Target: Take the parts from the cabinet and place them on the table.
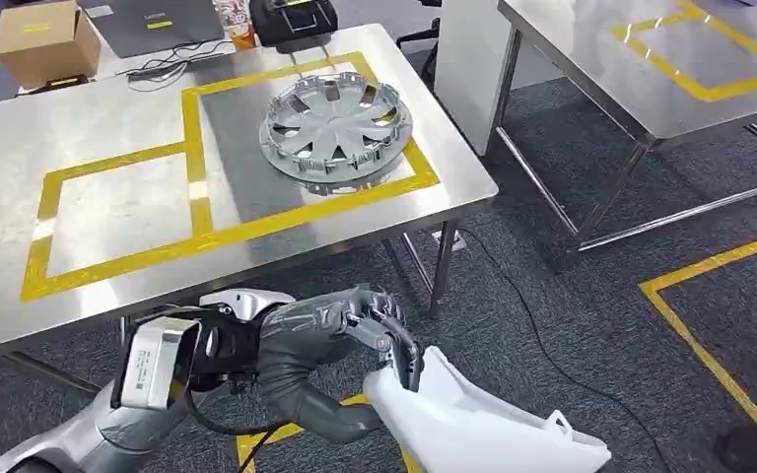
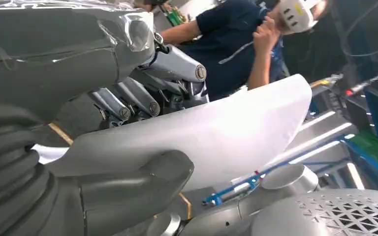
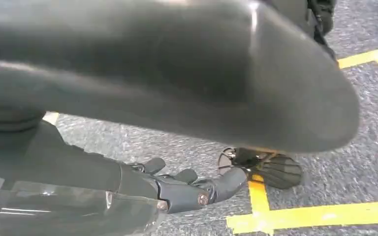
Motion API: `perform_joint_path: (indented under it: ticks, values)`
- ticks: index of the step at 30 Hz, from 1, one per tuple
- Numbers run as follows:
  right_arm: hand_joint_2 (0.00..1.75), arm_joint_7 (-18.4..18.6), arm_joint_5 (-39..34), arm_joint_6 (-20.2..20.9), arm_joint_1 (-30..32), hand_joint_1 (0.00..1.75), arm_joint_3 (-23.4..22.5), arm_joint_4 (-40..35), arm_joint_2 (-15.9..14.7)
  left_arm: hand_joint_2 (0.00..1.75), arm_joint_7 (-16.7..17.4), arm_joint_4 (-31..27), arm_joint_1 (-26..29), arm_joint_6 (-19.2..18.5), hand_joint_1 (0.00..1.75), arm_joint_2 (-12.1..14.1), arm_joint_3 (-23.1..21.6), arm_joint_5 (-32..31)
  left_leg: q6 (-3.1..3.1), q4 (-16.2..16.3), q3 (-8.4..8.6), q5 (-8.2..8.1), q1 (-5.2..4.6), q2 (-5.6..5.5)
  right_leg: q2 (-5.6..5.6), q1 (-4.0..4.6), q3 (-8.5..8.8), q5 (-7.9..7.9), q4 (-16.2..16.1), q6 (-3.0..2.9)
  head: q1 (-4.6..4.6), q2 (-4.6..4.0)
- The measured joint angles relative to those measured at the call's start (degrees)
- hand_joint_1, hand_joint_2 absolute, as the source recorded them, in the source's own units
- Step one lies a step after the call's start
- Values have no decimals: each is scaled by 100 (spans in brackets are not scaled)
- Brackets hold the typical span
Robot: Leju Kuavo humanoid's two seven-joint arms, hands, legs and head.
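My left hand [image 1: 375, 330] grips a white moulded plastic part [image 1: 478, 426] by its near edge, low over the carpet in front of the steel table [image 1: 99, 296]. The left wrist view shows the thumb [image 2: 138, 182] under the white part [image 2: 216, 137] and the darker fingers [image 2: 128, 101] over it. On the table, a silver wheel cover [image 1: 335, 123] lies flat inside the right yellow-taped square. My right hand [image 3: 197, 189] hangs above the carpet with its fingers loosely apart and nothing in them.
At the table's far edge stand a cardboard box [image 1: 44, 39], a laptop [image 1: 163, 22] and a black device [image 1: 291, 20]. A second steel table [image 1: 651, 59] is at the right. Yellow tape [image 1: 710, 325] marks the floor. A person in a dark blue shirt [image 2: 226, 44] stands close.
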Motion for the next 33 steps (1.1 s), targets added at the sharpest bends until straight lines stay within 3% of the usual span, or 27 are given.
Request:
perform_joint_path:
  ticks: [1,2,4,5,6,8,9,10,13,14,15,16,17,19,20,21,23,24,25,26,29,30,31,32,33]
  values:
    - [0,2,-2,6,12,0,-2,0,-2,175,0,9,-12,2,173,0,0,-2,-32,289,-134,-147,7,220,-42,11,23,-20,-1,-47,-66,0]
    - [0,2,-2,20,24,0,-4,0,-2,175,0,18,-11,11,173,-2,4,-2,-59,787,-394,-367,24,365,-98,26,37,-38,0,-71,-61,0]
    - [0,15,-2,22,50,0,-9,-2,-6,175,0,44,10,11,173,4,0,-11,-79,1654,-905,-643,49,440,-231,51,53,-74,2,-103,-72,0]
    - [0,26,-2,22,55,0,-9,-2,-6,175,0,57,16,11,173,9,0,-11,-74,1738,-990,-593,53,447,-290,64,70,-91,2,-103,-74,0]
    - [0,26,-2,22,53,0,-9,-2,-6,175,0,63,16,11,173,11,0,-11,-58,1576,-939,-441,52,454,-347,74,95,-115,1,-99,-72,0]
    - [0,26,-2,24,42,0,-9,-2,-2,175,0,66,6,11,173,11,4,-11,47,580,-451,107,14,565,-472,114,182,-169,-4,-98,-74,0]
    - [0,28,-2,33,46,0,-9,-2,13,175,0,68,-8,11,173,7,9,-13,152,105,-195,285,-49,816,-519,119,221,-189,-13,-92,-70,0]
    - [0,28,-2,42,50,0,-9,-2,57,175,0,68,-20,11,173,2,20,-11,218,-54,-116,180,-158,1148,-580,159,247,-219,-9,-61,-57,0]
    - [0,31,-2,55,50,0,-11,-11,35,175,2,70,-27,13,173,0,31,-18,232,-81,-151,171,-178,910,-802,155,288,-256,-54,12,-72,0]
    - [0,37,0,59,24,0,-11,-13,35,175,0,66,-30,13,173,-2,37,-17,264,-169,-107,194,-175,798,-889,178,354,-263,-101,34,-81,2]
    - [0,41,0,63,18,0,-11,-13,37,175,0,63,-10,17,173,-15,48,-20,267,-281,40,280,-90,722,-655,149,333,-298,-35,45,-57,2]
    - [0,44,0,70,26,0,-11,-13,35,175,-4,72,-51,31,173,-30,52,-26,325,-313,69,306,-81,648,-312,135,205,-443,246,3,-78,0]
    - [0,44,0,70,43,0,-13,-13,35,175,-4,77,-52,33,173,-46,50,-26,329,-316,68,305,-78,567,-175,137,14,-591,622,-25,-53,0]
    - [0,46,0,70,84,0,-15,-26,2,175,-4,96,-14,37,173,-46,35,-37,335,-314,66,297,-86,364,-100,134,-496,-876,1509,-24,-41,0]
    - [0,52,4,70,92,0,-15,-33,-13,175,-4,112,3,44,173,-42,35,-35,331,-312,68,293,-84,264,-98,133,-655,-874,1705,6,-39,0]
    - [0,59,11,70,94,0,-15,-39,-17,175,-4,118,5,44,173,-37,37,-35,321,-306,74,287,-76,174,-98,123,-674,-770,1618,62,-41,0]
    - [0,61,11,70,83,0,-15,-57,-41,175,-11,127,5,42,173,-31,44,-33,260,-252,95,242,-34,-18,-62,71,-323,-259,666,245,-43,0]
    - [0,61,9,70,83,0,-15,-59,-41,175,-13,127,4,44,173,-31,50,-33,215,-191,92,197,-17,-93,49,29,-97,-29,138,318,-37,0]
    - [0,65,-9,68,88,0,-18,-59,-33,175,-24,129,9,44,173,-30,57,-26,170,-142,75,159,-28,-127,170,39,-86,-18,73,265,-24,0]
    - [0,94,-39,57,80,0,-35,-63,-35,175,-31,131,9,53,173,-31,63,-26,132,-73,28,111,-48,-178,165,43,-28,12,9,160,4,0]
    - [0,188,-107,22,17,0,-100,-116,-33,175,-44,133,22,63,173,-5,112,-18,85,-94,20,92,-20,-206,127,81,-32,-10,32,32,-6,0]
    - [0,203,-120,26,12,0,-118,-142,-4,175,-55,131,22,63,173,-2,131,-17,53,-49,-9,47,-7,-118,109,41,-7,-10,20,-5,-6,2]
    - [0,219,-122,33,20,0,-133,-190,-11,175,-61,131,2,63,173,0,144,-15,11,120,-60,-48,-29,156,100,50,20,-23,16,-50,-33,0]
    - [0,227,-127,44,32,0,-151,-210,4,175,-70,131,-4,66,173,0,146,-11,-24,468,-230,-218,-11,327,88,64,35,-37,17,-71,-59,0]
    - [0,236,-131,57,51,0,-159,-231,9,175,-81,131,1,72,173,0,149,-11,-46,932,-476,-415,10,408,63,75,41,-53,19,-95,-54,0]
